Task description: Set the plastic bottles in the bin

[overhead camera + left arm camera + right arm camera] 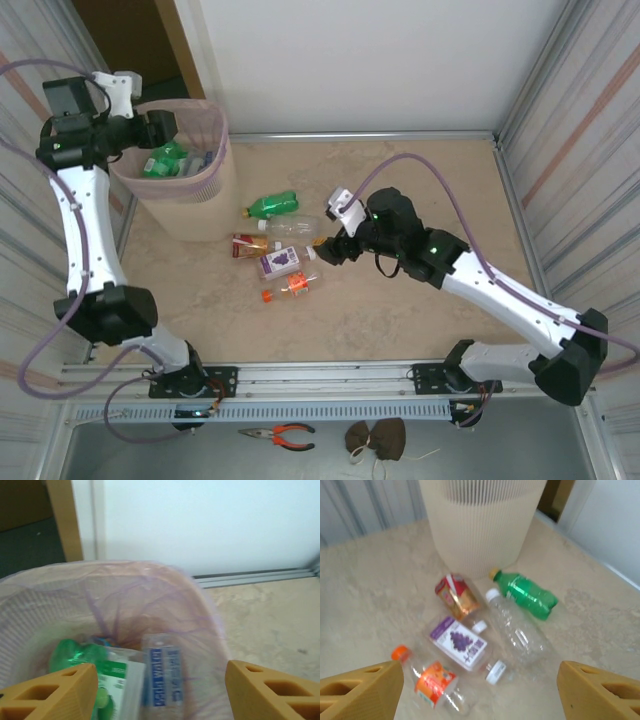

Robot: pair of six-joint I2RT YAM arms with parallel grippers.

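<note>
Left gripper (170,128) hangs over the far-left part of the bin (195,205), which stands at the far-left corner of the table (420,320). From the left wrist camera the left gripper (161,667) has its orange fingers (55,692) well apart, with nothing between them. Below it, inside the bin (150,570), lie a green bottle (75,652) and, just beside it, a clear bottle with a blue label (162,675). From above, the green bottle (163,160) shows inside the rim.

Right gripper (322,252) is well above mid-table, at the right edge of a cluster of five bottles. From the right wrist camera the right gripper (480,666) also stands spread, holding nothing.

Bottles on the table, all lying down near the bin (480,525):
- green bottle with yellow cap (272,206) (527,592), farthest back;
- clear bottle with white cap (290,228) (517,632), just beside it;
- red-labelled bottle (250,245) (456,596), closest to the bin wall;
- purple grape-label bottle (280,262) (462,645), in the middle of the cluster;
- orange-cap bottle (290,287) (432,680), nearest the arm bases.

Whether neighbouring bottles touch cannot be told.
</note>
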